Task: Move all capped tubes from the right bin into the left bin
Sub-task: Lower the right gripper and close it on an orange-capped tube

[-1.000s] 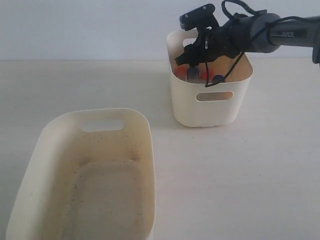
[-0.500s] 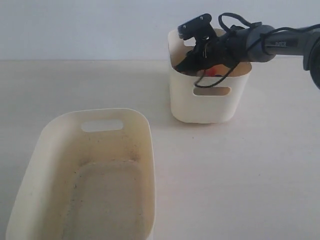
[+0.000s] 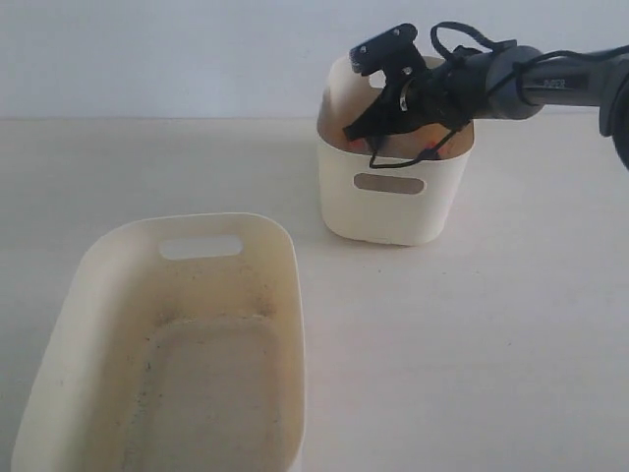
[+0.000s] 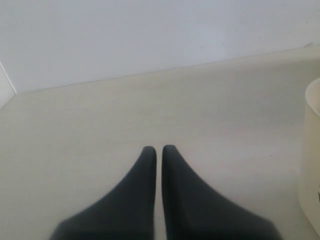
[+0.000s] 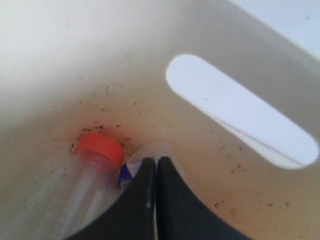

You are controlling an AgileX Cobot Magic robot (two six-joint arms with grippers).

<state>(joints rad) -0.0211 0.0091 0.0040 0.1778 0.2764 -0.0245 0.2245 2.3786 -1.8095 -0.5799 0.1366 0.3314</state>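
- The left bin (image 3: 206, 393) sits nearest, holding no tube yet and ready to receive.
- The left gripper (image 4: 159, 149) hangs over bare table, jaws pressed together on nothing.
- The right bin (image 3: 393, 211) stands farther back. It holds an orange-capped tube (image 5: 97, 150) and a blue cap (image 5: 125, 175).
- The right gripper (image 5: 156, 161) reaches inside. Its jaws are pressed together beside the blue cap, and no tube shows between them.

Two bins sit on the tabletop (image 3: 491, 334). The left bin (image 3: 118, 285) is at the front, on the left side. The right bin (image 3: 388, 211) is farther back and to the right, well apart from it. The right pincer (image 3: 354, 132) comes in from the right and dips inside the right bin. On the floor of that bin a capped tube (image 5: 92, 170) lies just beside the pincer tips, near the end wall. The left pincer (image 4: 156, 149) is above bare tabletop.
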